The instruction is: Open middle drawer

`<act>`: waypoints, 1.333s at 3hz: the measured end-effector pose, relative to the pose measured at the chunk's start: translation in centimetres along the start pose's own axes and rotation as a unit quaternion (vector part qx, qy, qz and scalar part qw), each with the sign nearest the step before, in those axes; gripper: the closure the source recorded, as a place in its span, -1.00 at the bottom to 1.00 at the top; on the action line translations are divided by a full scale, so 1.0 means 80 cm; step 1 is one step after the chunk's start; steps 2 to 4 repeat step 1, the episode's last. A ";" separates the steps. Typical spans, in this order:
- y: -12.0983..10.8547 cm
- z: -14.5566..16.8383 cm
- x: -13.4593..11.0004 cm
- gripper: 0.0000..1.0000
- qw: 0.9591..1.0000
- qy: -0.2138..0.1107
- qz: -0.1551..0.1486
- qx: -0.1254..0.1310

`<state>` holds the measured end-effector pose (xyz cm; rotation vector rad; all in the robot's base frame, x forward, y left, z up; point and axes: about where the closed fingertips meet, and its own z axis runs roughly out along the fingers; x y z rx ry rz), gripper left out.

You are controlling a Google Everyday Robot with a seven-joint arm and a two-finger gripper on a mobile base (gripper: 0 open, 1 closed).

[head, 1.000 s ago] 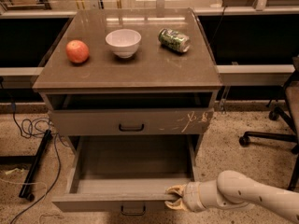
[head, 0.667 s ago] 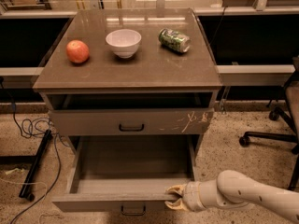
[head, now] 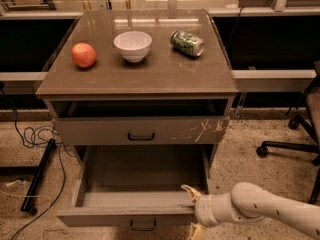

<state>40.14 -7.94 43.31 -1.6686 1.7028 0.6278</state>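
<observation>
The middle drawer (head: 125, 215) is the grey-brown one with a plain front and a small black loop handle (head: 143, 226). It stands pulled far out, low in the camera view, and its inside is bare. My gripper (head: 191, 211) is at the right end of that drawer's front. One yellowish finger (head: 190, 191) reaches over the top edge into the drawer. The other finger (head: 198, 231) is on the outer side, so the front panel sits between them. The white arm (head: 265, 211) comes in from the lower right.
Above it is the drawer with white scratches (head: 205, 130), nearly closed. On the cabinet top (head: 165, 74) are a red apple (head: 83, 54), a white bowl (head: 132, 45) and a green can (head: 187, 42) lying on its side. Cables (head: 35, 136) lie at the left, an office chair base (head: 290, 146) at the right.
</observation>
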 end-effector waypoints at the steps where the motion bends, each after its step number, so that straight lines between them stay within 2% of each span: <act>1: 0.000 0.000 0.000 -1.00 1.000 0.000 0.000 0.000; 4: 0.000 0.000 0.000 -1.00 1.000 0.000 0.000 0.000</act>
